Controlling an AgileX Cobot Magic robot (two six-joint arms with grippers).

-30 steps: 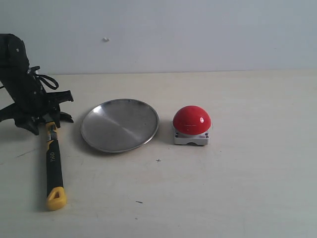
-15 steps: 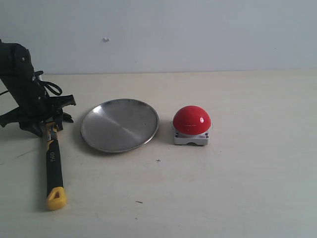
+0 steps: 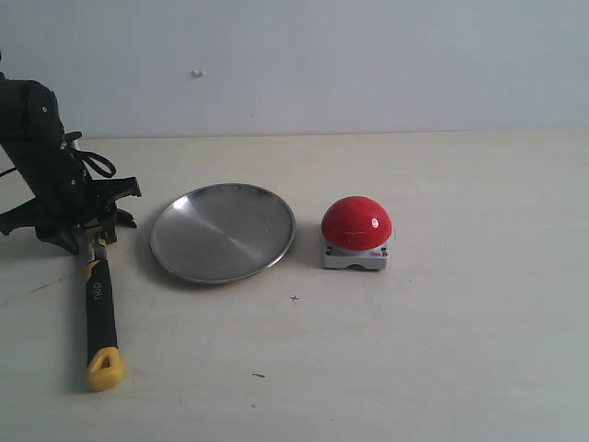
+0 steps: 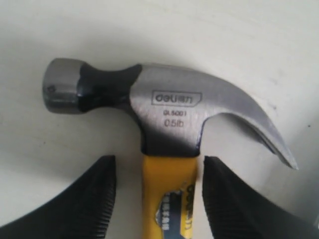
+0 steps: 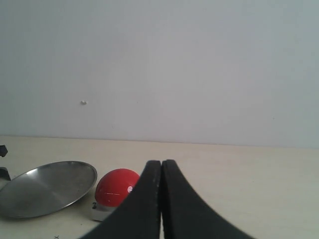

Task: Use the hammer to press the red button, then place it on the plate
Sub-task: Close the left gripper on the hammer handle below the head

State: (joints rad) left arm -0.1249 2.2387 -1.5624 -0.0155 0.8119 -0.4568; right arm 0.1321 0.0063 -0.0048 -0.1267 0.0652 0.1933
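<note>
The hammer (image 4: 164,107) lies flat on the table (image 3: 442,350), left of the plate (image 3: 221,232). The button (image 3: 356,224) sits just right of the plate.

Head markings, readable only in the left wrist view: boxed "deli", "DL5001", "0.5lb". In the exterior view the head is hidden and the white handle lettering reads "deli".

The left claw (image 4: 157,169) is half open, straddling the yellow neck without clamping it. The right claw (image 5: 161,163) is closed on nothing; its view shows plate and button only.

A pale table (image 3: 460,350) meets a white wall (image 3: 368,64) bearing a small speck (image 3: 196,74).
</note>
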